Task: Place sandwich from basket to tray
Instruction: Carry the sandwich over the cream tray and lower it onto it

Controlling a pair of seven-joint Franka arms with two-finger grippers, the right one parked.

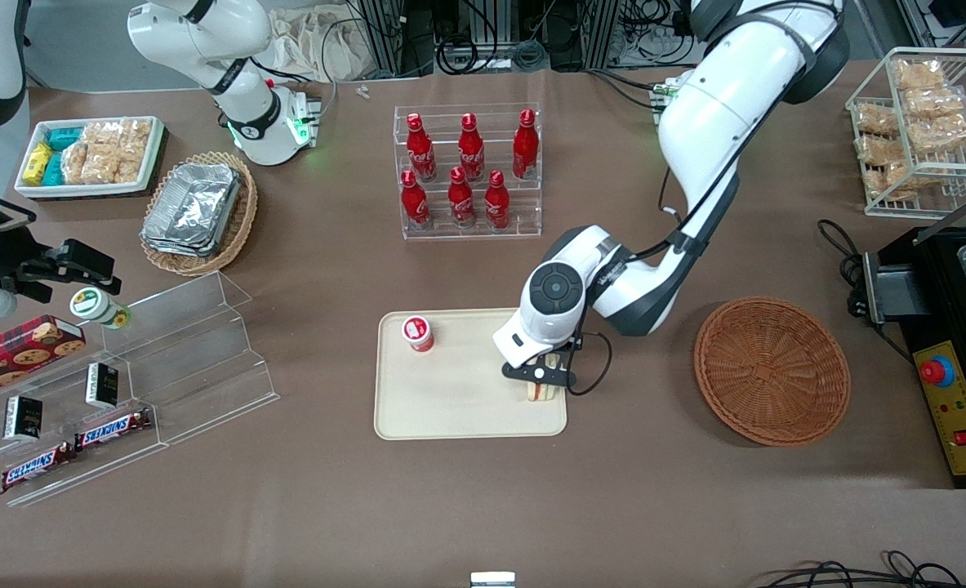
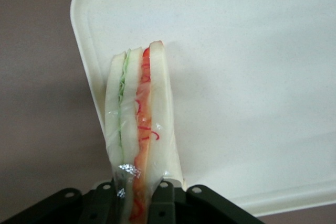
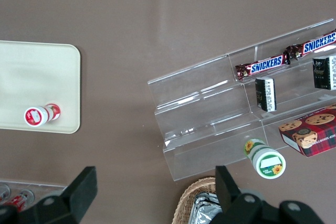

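The sandwich (image 1: pixel 541 392) is a wrapped white-bread wedge with red and green filling. My left gripper (image 1: pixel 540 378) is shut on it and holds it on edge at the beige tray's (image 1: pixel 458 404) corner nearest the basket. I cannot tell whether it touches the tray. In the left wrist view the sandwich (image 2: pixel 139 124) stands between the black fingers (image 2: pixel 164 203) of the gripper (image 2: pixel 135 201), just inside the tray's rim (image 2: pixel 84 51). The round reddish-brown basket (image 1: pixel 771 369) lies empty beside the tray, toward the working arm's end.
A small red-and-white bottle (image 1: pixel 418 333) stands on the tray, toward the parked arm's end. A rack of red cola bottles (image 1: pixel 468 170) is farther from the camera. A clear stepped shelf (image 1: pixel 164 359) with snacks and a black machine (image 1: pixel 952 351) flank the work area.
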